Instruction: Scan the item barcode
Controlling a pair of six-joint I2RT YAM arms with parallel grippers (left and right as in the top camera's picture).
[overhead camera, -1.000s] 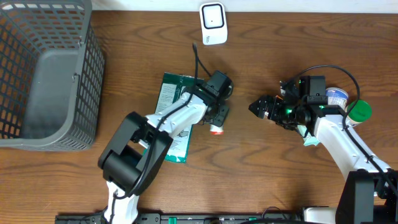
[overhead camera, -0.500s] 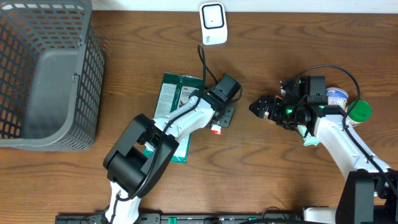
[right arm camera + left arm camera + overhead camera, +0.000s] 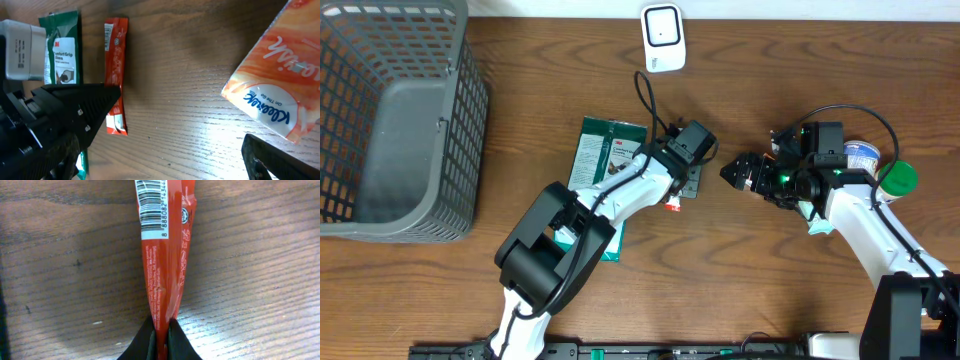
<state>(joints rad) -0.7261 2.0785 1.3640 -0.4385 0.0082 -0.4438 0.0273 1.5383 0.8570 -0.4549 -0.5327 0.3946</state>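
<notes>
The item is a long red snack wrapper lying flat on the wooden table, its white barcode facing up at the far end. In the left wrist view my left gripper is shut on the wrapper's middle, the film pinched between both fingertips. From overhead only a red-and-white tip of the wrapper shows beside the left gripper. The white scanner stands at the table's far edge. My right gripper hangs open just right of the wrapper, with nothing between its fingers.
A green 3M packet lies under the left arm. A grey mesh basket fills the far left. An orange Kleenex pack, a blue-and-white cup and a green lid sit by the right arm.
The left gripper shifted right and toward the table's far edge, then closed on the red wrapper's middle. The right arm has stayed still, open.
</notes>
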